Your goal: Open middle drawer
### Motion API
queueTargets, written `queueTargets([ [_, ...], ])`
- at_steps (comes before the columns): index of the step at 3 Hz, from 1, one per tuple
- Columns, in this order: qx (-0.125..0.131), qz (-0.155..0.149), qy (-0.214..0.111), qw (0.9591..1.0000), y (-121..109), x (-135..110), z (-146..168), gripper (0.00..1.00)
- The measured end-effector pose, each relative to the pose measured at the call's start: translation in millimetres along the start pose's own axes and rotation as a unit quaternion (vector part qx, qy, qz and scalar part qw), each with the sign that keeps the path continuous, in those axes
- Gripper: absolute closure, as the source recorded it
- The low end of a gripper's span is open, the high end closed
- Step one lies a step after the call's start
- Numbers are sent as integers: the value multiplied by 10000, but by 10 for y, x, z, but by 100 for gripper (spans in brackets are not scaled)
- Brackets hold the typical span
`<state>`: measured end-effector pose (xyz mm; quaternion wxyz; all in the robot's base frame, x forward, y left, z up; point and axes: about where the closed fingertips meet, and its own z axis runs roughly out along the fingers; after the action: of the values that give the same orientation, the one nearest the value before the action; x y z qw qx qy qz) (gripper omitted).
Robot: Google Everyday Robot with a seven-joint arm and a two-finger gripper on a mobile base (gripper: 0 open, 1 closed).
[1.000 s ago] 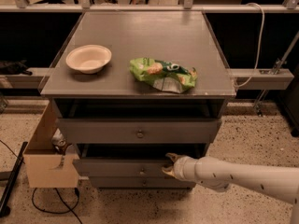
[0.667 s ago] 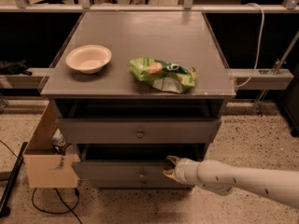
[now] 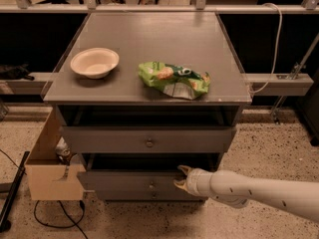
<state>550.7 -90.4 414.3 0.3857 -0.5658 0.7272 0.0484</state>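
Observation:
The grey cabinet [image 3: 149,91] has three drawer fronts stacked under its top. The middle drawer [image 3: 124,180], a wide shallow grey front with a small round knob [image 3: 152,185], is pulled out a little, and a dark gap shows above it. My gripper [image 3: 180,178] is at the right part of this drawer's front, at its upper edge, just right of the knob. My white arm [image 3: 249,189] comes in from the lower right. The top drawer [image 3: 149,139] with its own knob sits above, and the bottom drawer [image 3: 149,196] shows as a narrow strip below.
A white bowl [image 3: 94,62] and a green chip bag [image 3: 173,78] lie on the cabinet top. An open cardboard box [image 3: 50,176] stands against the cabinet's left side on the speckled floor. Black cables [image 3: 55,218] run across the floor at the lower left.
The middle drawer's front has slid out towards the camera and sits lower in the view. My gripper has stayed almost in place, and its fingers are opening.

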Motion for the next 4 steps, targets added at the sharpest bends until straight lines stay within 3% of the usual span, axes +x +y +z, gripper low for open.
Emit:
queueTargets([
  [3, -1, 0, 0, 10000, 0, 0, 1, 0],
  [4, -1, 0, 0, 10000, 1, -1, 1, 0],
])
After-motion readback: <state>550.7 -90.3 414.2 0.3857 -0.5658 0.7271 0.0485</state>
